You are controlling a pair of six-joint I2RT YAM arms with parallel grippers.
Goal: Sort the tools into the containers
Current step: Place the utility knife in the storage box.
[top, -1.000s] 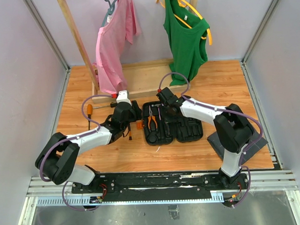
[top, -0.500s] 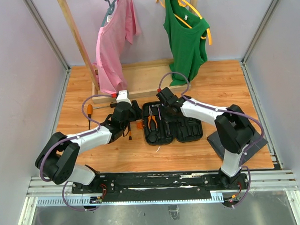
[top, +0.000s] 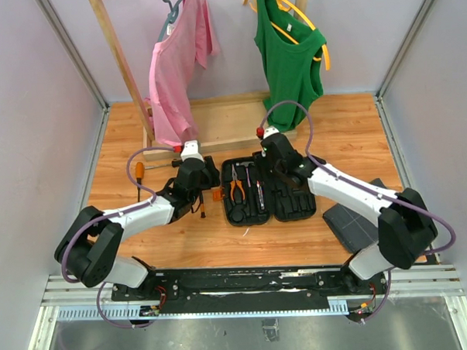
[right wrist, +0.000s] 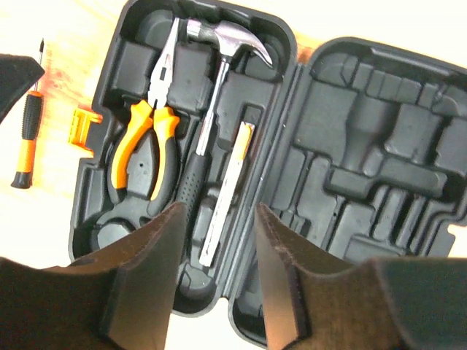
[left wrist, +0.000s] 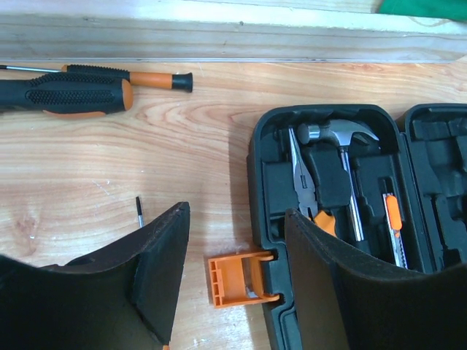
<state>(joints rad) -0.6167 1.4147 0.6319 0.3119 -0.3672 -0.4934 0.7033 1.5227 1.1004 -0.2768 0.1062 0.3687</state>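
Note:
The black case [top: 269,193] lies open on the wooden floor, its orange latch [left wrist: 237,277] folded out to the left. Its left half [right wrist: 131,58] holds the orange-handled pliers [right wrist: 149,138], the hammer [right wrist: 219,36] and a slim silver tool with an orange tip [right wrist: 230,189]. The right half [right wrist: 379,146] shows only moulded slots. My right gripper [right wrist: 219,211] hovers open over the hinge, with nothing between its fingers. My left gripper [left wrist: 237,240] is open and low, above the floor just left of the case. A large black-and-orange screwdriver [left wrist: 69,93] and a thin one [left wrist: 128,75] lie beyond it.
A small screwdriver [right wrist: 28,138] lies on the floor left of the case, by the latch. A dark grey tray [top: 359,220] sits right of the case. A wooden clothes rack [top: 216,121] with a pink shirt [top: 178,61] and a green top [top: 290,56] stands behind.
My right gripper has opened and risen. The slim silver tool now lies in the left half. The left arm is still.

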